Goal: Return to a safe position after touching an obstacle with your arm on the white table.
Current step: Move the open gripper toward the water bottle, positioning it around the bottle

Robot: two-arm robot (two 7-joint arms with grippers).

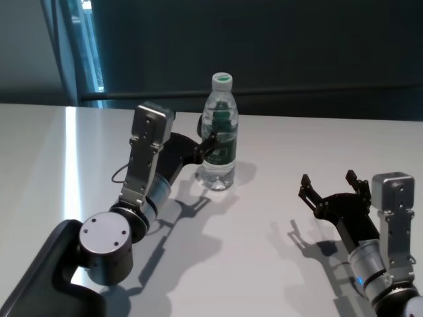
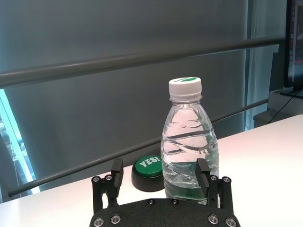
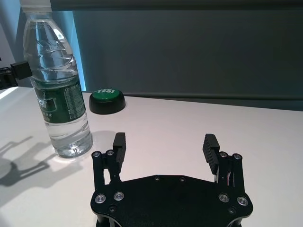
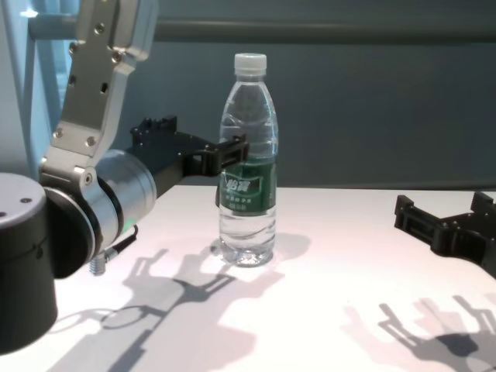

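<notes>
The obstacle, a clear water bottle point(image 1: 219, 132) with a white cap and a dark green label, stands upright on the white table point(image 1: 277, 264). My left gripper point(image 1: 205, 134) is open right beside it, at label height. One of its fingertips point(image 4: 234, 147) lies against the bottle point(image 4: 249, 163) or just in front of it; I cannot tell which. In the left wrist view the bottle point(image 2: 189, 142) rises behind one finger point(image 2: 202, 173), off the gap's centre. My right gripper point(image 1: 328, 187) hovers open low over the table at the right, well away from the bottle point(image 3: 59, 90).
A black push button with a green top marked YES point(image 3: 107, 99) sits on the table behind the bottle, also in the left wrist view as the button point(image 2: 149, 171). A dark wall with a rail runs along the table's far edge.
</notes>
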